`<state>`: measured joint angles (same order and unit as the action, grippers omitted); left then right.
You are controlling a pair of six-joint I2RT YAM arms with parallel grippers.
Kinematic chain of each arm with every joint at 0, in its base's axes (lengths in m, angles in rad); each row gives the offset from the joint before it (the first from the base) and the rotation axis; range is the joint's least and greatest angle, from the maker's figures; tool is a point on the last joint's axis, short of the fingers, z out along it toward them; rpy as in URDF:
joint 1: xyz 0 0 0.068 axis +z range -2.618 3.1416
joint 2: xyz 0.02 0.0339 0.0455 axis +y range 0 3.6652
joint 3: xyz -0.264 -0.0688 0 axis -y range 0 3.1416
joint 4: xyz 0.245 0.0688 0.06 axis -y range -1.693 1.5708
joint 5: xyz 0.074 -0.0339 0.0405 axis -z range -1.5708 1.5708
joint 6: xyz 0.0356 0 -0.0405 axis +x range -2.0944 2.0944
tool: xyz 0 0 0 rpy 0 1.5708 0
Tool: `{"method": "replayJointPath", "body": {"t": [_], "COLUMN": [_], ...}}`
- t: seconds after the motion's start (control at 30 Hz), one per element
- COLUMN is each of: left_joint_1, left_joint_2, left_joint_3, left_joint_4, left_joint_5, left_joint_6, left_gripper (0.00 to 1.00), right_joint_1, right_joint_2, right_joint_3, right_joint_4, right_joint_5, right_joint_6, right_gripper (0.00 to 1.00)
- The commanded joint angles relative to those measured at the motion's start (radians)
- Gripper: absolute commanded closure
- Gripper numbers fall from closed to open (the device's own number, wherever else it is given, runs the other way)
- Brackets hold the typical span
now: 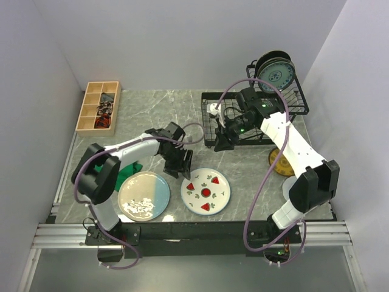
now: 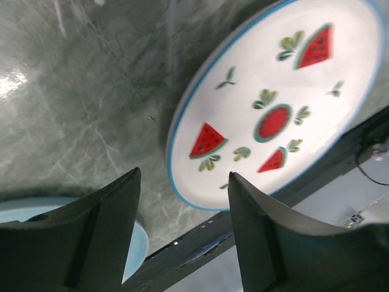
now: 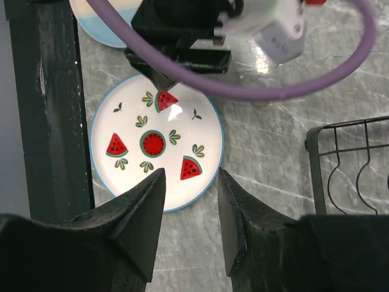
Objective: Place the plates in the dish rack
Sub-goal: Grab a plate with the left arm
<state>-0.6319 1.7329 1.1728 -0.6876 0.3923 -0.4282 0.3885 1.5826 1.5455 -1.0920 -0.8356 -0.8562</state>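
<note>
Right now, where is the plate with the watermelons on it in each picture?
Top external: the watermelon plate lies low in the middle.
Left wrist: it fills the upper right.
Right wrist: it sits left of centre.
Shared landmark: the cream-and-blue plate is beside it on the left in the top view, in the bottom left corner of the left wrist view, and at the top edge of the right wrist view.
</note>
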Motion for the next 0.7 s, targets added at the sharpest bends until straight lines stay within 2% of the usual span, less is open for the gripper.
{"method": "replayJointPath", "body": {"t": [0.0, 0.17, 0.33, 0.47, 0.57, 0.6, 0.63, 0.67], "left_joint_1": [-0.025, -0.035, -0.040, -0.045, -0.043, -0.042, -0.045, -0.043], "left_joint_2": [0.057, 0.109, 0.165, 0.185, 0.175, 0.168, 0.143, 0.125], "left_joint_3": [0.014, 0.030, 0.022, 0.016, 0.021, 0.022, 0.019, 0.015], "left_joint_4": [-0.007, 0.014, 0.049, 0.043, 0.048, 0.054, 0.078, 0.098], "left_joint_5": [-0.026, 0.006, 0.082, 0.040, 0.008, -0.009, -0.013, -0.023], "left_joint_6": [0.031, 0.045, 0.061, 0.080, 0.086, 0.086, 0.091, 0.092], "left_gripper": [0.37, 0.41, 0.53, 0.62, 0.81, 0.93, 0.99, 0.99], "right_joint_1": [-0.020, -0.030, -0.036, -0.043, -0.048, -0.050, -0.050, -0.051], "right_joint_2": [-0.058, -0.075, -0.088, -0.090, -0.090, -0.088, -0.087, -0.087], "right_joint_3": [-0.005, -0.025, -0.045, -0.047, -0.045, -0.044, -0.042, -0.038], "right_joint_4": [0.023, 0.026, 0.024, 0.023, 0.020, 0.020, 0.017, 0.014], "right_joint_5": [-0.016, -0.013, -0.003, -0.005, -0.007, -0.008, -0.008, -0.013], "right_joint_6": [0.011, 0.006, -0.001, -0.003, -0.003, -0.003, -0.001, -0.001], "right_gripper": [0.53, 0.53, 0.53, 0.53, 0.53, 0.53, 0.53, 0.53]}}
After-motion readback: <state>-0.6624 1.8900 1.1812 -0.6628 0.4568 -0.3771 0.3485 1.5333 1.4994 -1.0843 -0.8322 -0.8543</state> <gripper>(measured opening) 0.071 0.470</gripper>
